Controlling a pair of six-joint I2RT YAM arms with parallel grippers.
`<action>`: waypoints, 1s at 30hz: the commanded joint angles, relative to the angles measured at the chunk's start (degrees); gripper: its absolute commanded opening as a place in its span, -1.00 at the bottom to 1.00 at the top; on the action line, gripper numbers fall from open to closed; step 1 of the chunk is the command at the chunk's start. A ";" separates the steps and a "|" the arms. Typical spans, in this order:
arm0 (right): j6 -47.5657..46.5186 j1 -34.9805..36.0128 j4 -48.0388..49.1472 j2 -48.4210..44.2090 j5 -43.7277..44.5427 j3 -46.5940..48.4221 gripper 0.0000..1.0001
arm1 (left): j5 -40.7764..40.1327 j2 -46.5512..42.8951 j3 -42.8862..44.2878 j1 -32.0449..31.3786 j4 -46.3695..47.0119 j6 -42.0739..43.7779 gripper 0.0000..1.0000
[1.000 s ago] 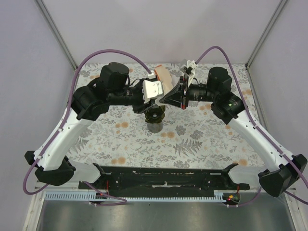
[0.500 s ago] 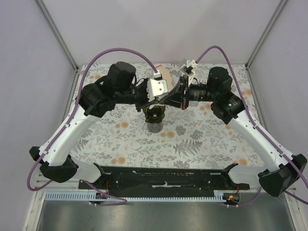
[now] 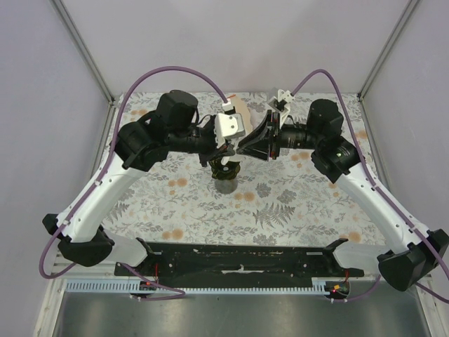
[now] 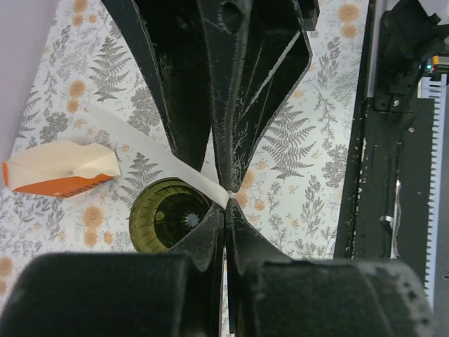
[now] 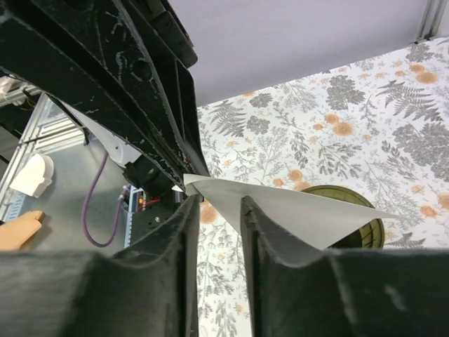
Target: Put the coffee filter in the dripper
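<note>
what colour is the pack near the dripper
The pack is cream and orange, clearest in left wrist view.

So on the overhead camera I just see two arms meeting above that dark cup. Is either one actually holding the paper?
Observer: Yes, the left jaws are shut on a corner of the coffee filter.
Visitor: And the other arm?
Observer: The right jaws stand parted; the paper crosses their gap, unpinched.
Visitor: Anything inside the cup?
Observer: No, the dripper shows a bare ribbed inside; the filter is held over it.
</note>
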 commanded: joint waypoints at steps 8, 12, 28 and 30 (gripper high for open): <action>-9.42 -2.64 -2.22 -9.89 5.15 -3.04 0.49 | 4.66 -2.99 0.95 0.12 4.92 -9.21 -0.96; -3.99 -7.03 -1.43 -8.59 1.58 -4.37 0.96 | 7.20 -3.96 1.04 0.12 7.65 -11.42 -0.96; 21.76 -8.01 36.25 -4.72 -17.16 -9.73 0.01 | 13.63 -4.49 0.86 0.12 10.64 -12.56 -0.96; 22.48 -8.01 38.38 -4.89 -18.30 -10.34 -0.46 | 13.28 -4.57 0.95 0.12 11.08 -13.26 -0.96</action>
